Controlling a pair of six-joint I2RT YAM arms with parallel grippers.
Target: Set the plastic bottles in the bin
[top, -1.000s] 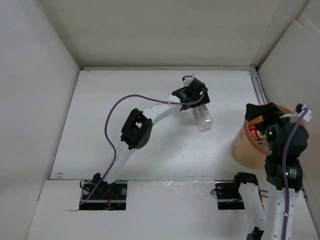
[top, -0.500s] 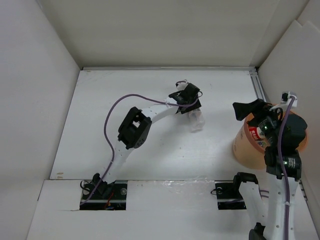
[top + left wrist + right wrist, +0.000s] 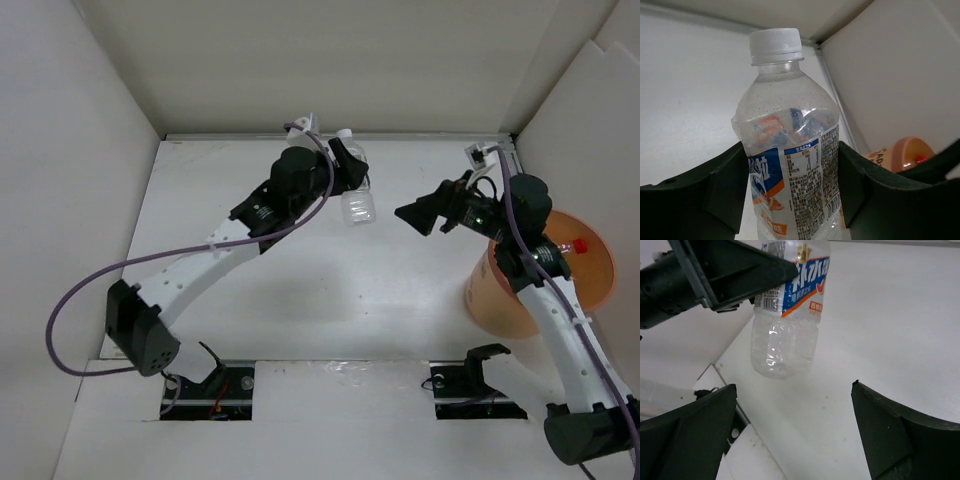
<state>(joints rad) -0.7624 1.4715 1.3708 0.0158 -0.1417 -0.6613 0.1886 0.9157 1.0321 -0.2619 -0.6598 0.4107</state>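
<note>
left gripper [image 3: 342, 172] is clamped on the clear bottle [image 3: 358, 205]. its two dark fingers [image 3: 720, 190] press against the labelled middle, below the white cap [image 3: 776, 44]. the bottle appears lifted off the table [image 3: 250, 270]. it hangs well apart from the bin [image 3: 490, 300], out over the open table on the bin's left-arm side. right gripper [image 3: 425, 212] has its jaws spread wide with nothing in them. it sits between the bin and the bottle, near the bin's rim, and faces the bottle's free base.

the bottle looks empty, so it should be light. its thin walls will likely dent under a hard squeeze, and the smooth plastic could slip or swing in a loose one. the labelled waist, already held, is probably the surest place to grip. the bare lower half is the part left free for a second grip.

the right arm lies across the direct line from bottle to bin and partly over the bin's mouth, so it is the main thing in the way. a red cap [image 3: 577, 245] shows inside the bin, and the white side wall [image 3: 580, 120] stands just beyond the bin.
</note>
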